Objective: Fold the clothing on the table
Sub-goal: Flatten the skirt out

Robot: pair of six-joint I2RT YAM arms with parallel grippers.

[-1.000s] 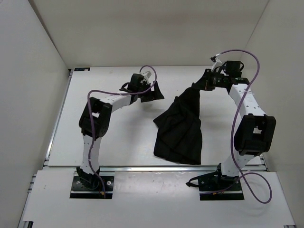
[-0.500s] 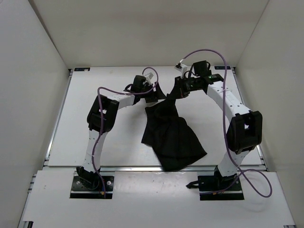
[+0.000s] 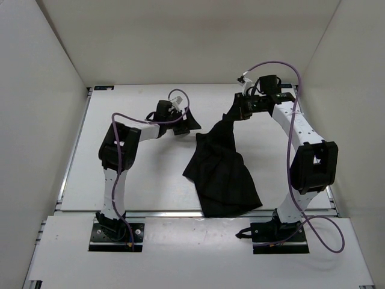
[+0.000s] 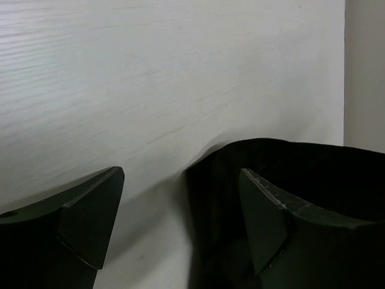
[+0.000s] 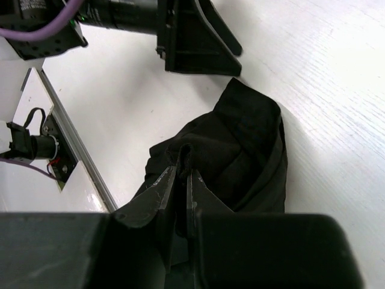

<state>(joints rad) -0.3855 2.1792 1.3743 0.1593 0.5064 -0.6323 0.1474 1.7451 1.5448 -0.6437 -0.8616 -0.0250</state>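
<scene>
Pinching the clothing (image 3: 219,174) by its raised end, the right gripper (image 5: 182,162) faces the left gripper (image 4: 181,173), spread wide.

Left wrist view: the clothing (image 4: 283,174) runs off the lower and right edges; right wrist view: its pinched fold disappears between the jaws of the right gripper (image 5: 182,172).

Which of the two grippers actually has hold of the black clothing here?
The right gripper: its jaws are shut on a raised fold of the clothing. The left gripper stands open beside it, holding nothing.
</scene>
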